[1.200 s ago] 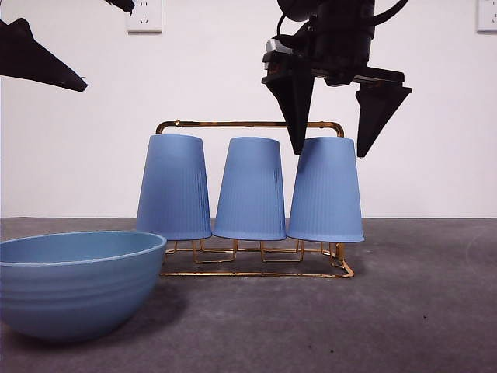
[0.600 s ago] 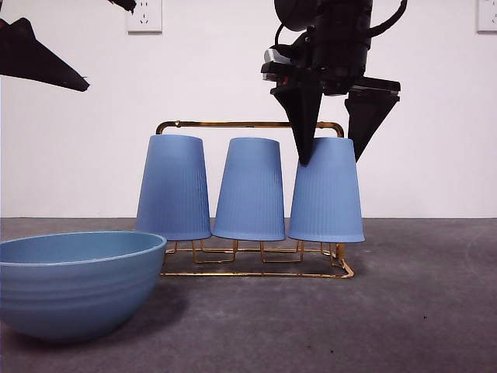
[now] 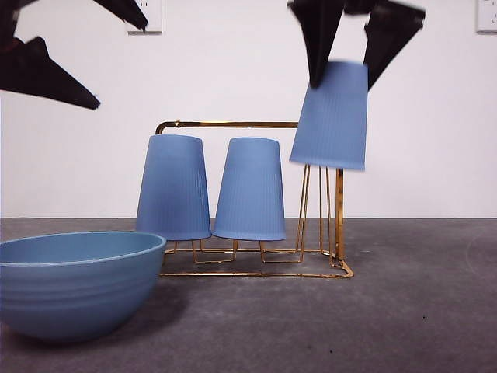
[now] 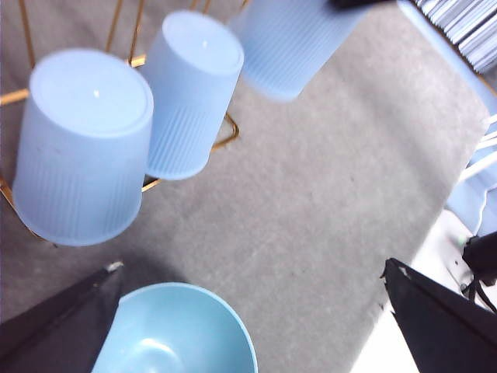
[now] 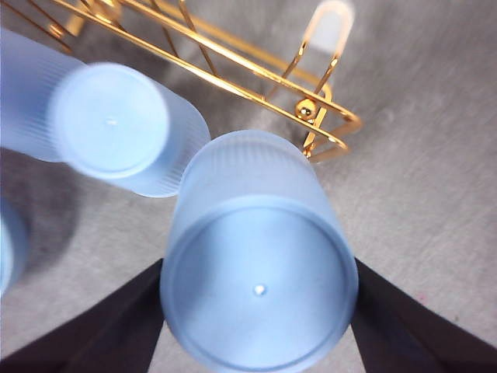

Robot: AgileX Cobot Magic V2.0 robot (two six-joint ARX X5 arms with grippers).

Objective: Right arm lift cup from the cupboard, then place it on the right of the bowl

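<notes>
Cup (image 3: 332, 116) between right end effector (image 3: 351, 74) fingers, above cupboard (image 3: 233, 124)

The cupboard (image 3: 256, 233) is set on the table (image 3: 404, 311), behind and to the right of the bowl (image 3: 78, 284). Two cups (image 3: 173, 186) (image 3: 250, 189) are seated upside down on its left and middle pegs. A third cup (image 3: 331, 116) is held inverted between the jaws of the right gripper (image 3: 353, 47), lifted most of the way off the right-hand pegs (image 3: 314, 210).
</notes>
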